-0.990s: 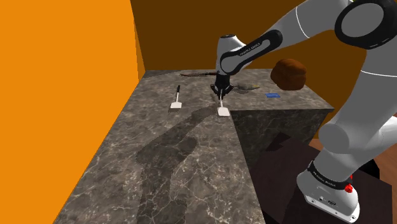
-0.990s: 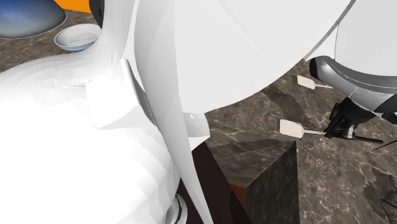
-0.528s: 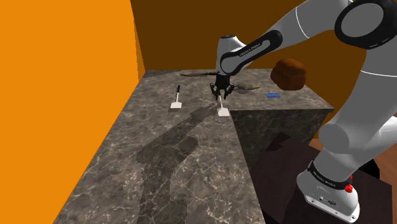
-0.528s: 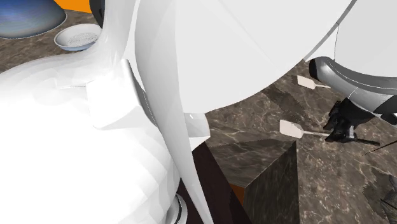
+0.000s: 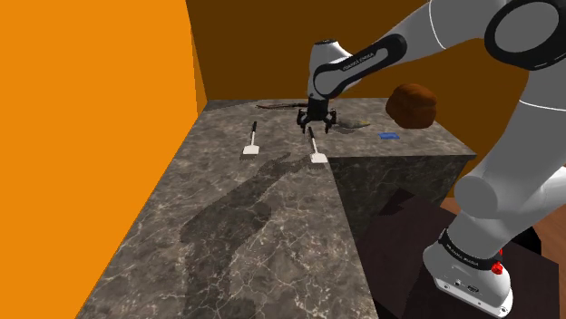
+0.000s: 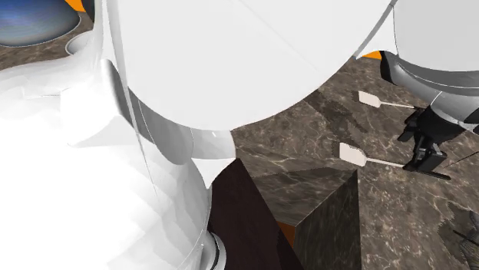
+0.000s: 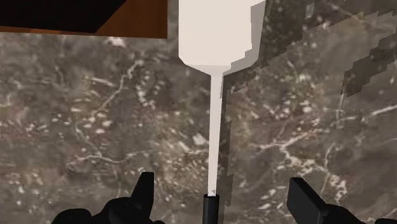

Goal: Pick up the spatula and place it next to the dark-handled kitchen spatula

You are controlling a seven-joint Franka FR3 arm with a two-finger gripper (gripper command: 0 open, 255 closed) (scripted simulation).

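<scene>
A spatula (image 5: 316,150) with a white blade, thin pale shaft and dark handle lies flat on the marble counter (image 5: 254,227). Its blade sits close to the counter's edge. My gripper (image 5: 317,125) hovers open just above its handle end. In the wrist view the shaft (image 7: 215,127) runs away from me between my spread fingers (image 7: 143,194), and neither finger touches it. The dark-handled kitchen spatula (image 5: 252,145) lies roughly parallel, a short way toward the shoulder view's left. In the second exterior view the released spatula (image 6: 355,154) lies beside my gripper (image 6: 421,153), and the other spatula (image 6: 371,99) lies beyond.
A brown rounded object (image 5: 414,104), a small blue item (image 5: 390,135) and a grey utensil (image 5: 354,124) sit at the counter's far right. An orange wall (image 5: 91,136) borders the shoulder view's left. The counter drops off just right of the released spatula. A blue bowl (image 6: 31,19) stands far off.
My fingers went from shut on the spatula's handle to spread wide, and the hand rose a little. The spatula now rests on the counter.
</scene>
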